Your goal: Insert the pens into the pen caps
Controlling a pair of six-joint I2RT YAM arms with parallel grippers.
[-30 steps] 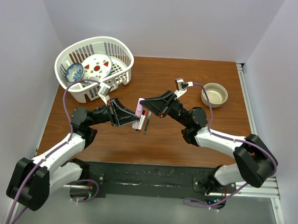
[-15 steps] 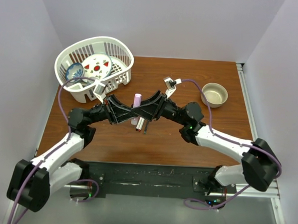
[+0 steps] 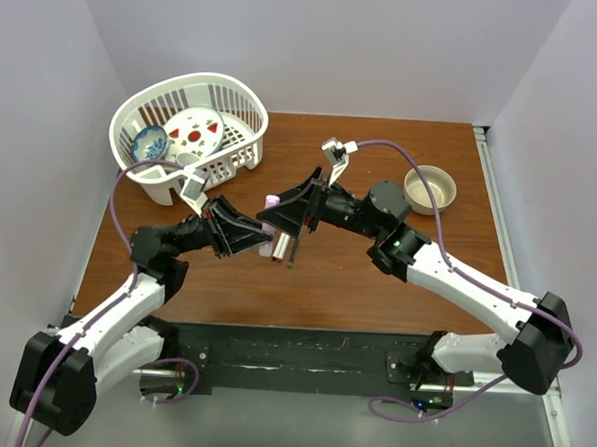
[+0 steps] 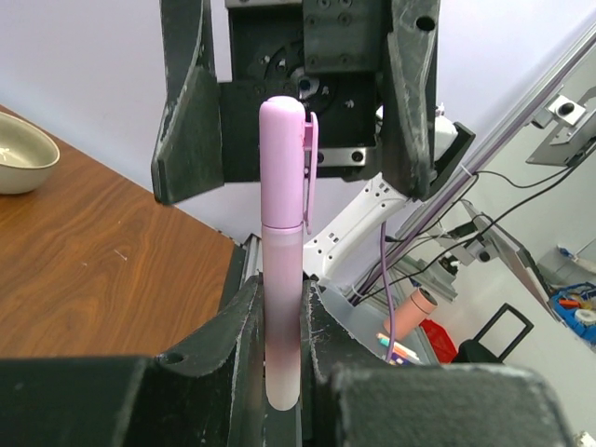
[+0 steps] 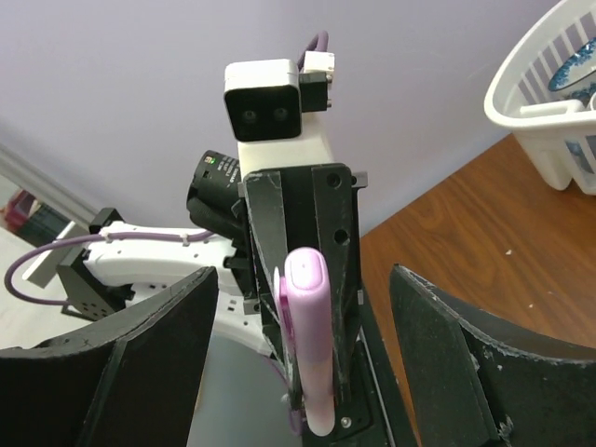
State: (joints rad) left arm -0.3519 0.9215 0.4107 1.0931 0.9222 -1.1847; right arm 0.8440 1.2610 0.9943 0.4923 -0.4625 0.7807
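A thick pink pen (image 4: 282, 279) is pinched by its barrel in my left gripper (image 4: 282, 307), which is shut on it. A pink cap (image 4: 284, 158) with a clip sits on the pen's far end. My right gripper (image 5: 305, 279) is open, one finger (image 4: 186, 102) on each side of the cap without touching it. In the top view the two grippers meet over the table's middle, left gripper (image 3: 264, 240) and right gripper (image 3: 277, 218), and the cap's tip (image 3: 272, 200) shows above them. A dark pen (image 3: 293, 251) lies on the table beneath, partly hidden.
A white basket (image 3: 146, 180) holding a plate and a blue bowl stands at the back left. A beige bowl (image 3: 429, 188) sits at the back right. The wooden table (image 3: 376, 278) ends at a metal rail on the right.
My right gripper moved left towards the left gripper and its jaws opened wide, letting go of the pink cap. The left gripper still holds the pink pen.
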